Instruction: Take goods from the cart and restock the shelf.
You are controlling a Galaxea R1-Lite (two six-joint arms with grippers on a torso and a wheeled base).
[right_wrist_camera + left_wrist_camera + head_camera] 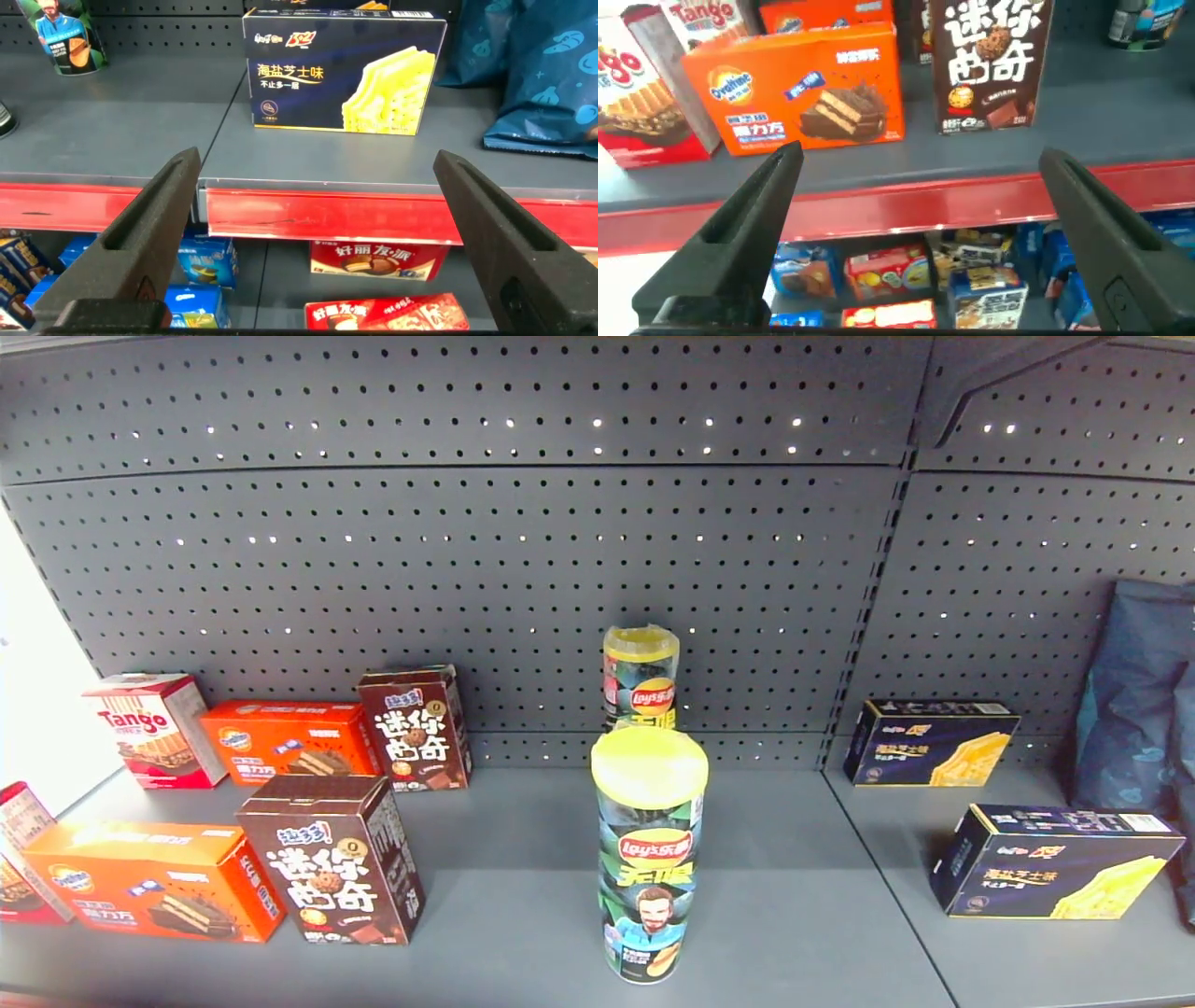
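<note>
The left claw (920, 154) and the right claw (316, 157) are held wide open and empty, just before the red front edge of the shelf (794, 896). A chip can (649, 859) is stood upright mid-shelf; an orange box (799, 89) and a blue box (341, 70) are seen near the edge.

Two chip cans (649, 854), two brown boxes (331, 859), two orange boxes (154, 882), two navy boxes (1055, 859).

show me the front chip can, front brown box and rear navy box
front chip can (651, 855), head view, middle of its label
front brown box (322, 882), head view, its front face
rear navy box (934, 751), head view, its front face
</note>
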